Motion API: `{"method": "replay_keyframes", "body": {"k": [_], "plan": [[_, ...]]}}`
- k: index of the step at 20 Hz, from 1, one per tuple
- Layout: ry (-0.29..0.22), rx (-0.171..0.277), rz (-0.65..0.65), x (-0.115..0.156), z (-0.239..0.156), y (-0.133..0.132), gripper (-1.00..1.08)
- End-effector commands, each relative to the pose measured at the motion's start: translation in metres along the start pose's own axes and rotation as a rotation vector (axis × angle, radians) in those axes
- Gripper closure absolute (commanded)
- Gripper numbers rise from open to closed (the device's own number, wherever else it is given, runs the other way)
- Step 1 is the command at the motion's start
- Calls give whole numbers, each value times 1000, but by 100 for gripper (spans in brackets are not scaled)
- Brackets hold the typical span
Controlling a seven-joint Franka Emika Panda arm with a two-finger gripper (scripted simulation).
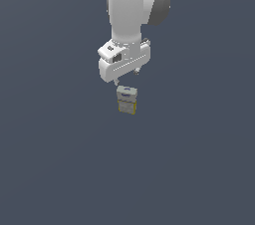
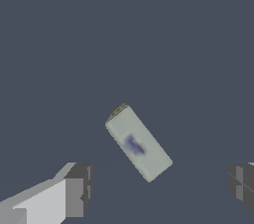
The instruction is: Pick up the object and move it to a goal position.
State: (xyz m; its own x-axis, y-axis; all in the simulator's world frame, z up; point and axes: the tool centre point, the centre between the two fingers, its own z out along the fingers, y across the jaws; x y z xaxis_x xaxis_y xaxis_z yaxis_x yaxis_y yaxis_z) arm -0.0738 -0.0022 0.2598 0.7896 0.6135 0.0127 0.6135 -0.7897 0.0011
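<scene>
The object (image 1: 126,100) is a small pale grey-white carton with yellow edging and a blue mark on top, standing on the dark surface. The white arm's hand hangs just above it in the exterior view, and the gripper (image 1: 126,75) shows only short finger stubs there. Seen from the wrist, the object (image 2: 138,142) lies turned at an angle between and beyond the two fingertips (image 2: 78,190). The gripper (image 2: 161,188) is open, far wider than the carton, with nothing between its fingers and no contact.
A plain dark grey-blue surface (image 1: 60,159) fills both views. Nothing else shows on it.
</scene>
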Motion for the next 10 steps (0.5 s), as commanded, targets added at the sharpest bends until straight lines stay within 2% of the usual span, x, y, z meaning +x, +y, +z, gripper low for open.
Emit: {"method": "replay_keyframes", "body": {"k": [1,10], "plan": [[-1,0,-66,-1,6,-1,-92],[-6,1,-300,-5,26,-4,-92]]}}
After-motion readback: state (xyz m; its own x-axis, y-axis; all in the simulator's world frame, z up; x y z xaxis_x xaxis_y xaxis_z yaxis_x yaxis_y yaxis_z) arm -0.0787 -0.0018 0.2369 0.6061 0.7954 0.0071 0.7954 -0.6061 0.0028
